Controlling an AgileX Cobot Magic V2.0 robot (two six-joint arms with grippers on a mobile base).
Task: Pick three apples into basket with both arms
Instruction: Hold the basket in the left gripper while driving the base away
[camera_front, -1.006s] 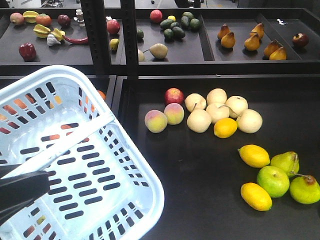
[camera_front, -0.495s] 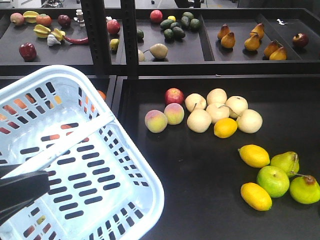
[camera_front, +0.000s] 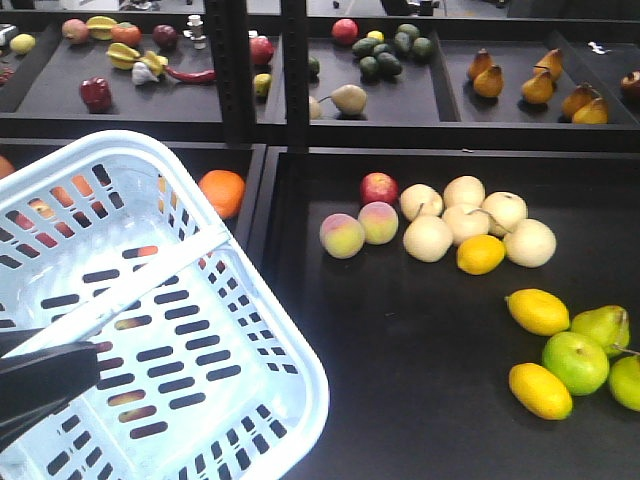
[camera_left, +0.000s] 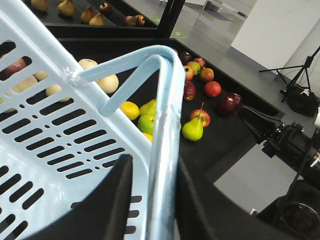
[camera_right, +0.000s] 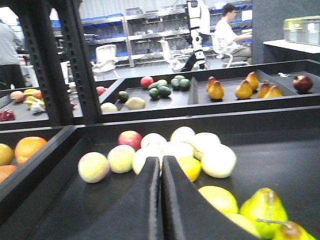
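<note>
Pale-blue basket (camera_front: 288, 325) hangs empty from your left end effector (camera_left: 152, 167), clamped on its handle (camera_left: 163, 120) to catch drops; your right end effector (camera_right: 161, 172) is pinched shut, empty; maroon apples (camera_left: 228, 104) lie beyond the basket's rim.

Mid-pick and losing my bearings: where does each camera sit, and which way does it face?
Front-facing: high on the robot, looking down and forward over the black tray and the basket; the left gripper shows lower left.
Left wrist: looks along the basket handle; its fingers flank the handle.
Right wrist: low over the tray, facing the rear shelf; the right gripper is shut.
Shared: the front and right wrist views both show the peaches.
</note>
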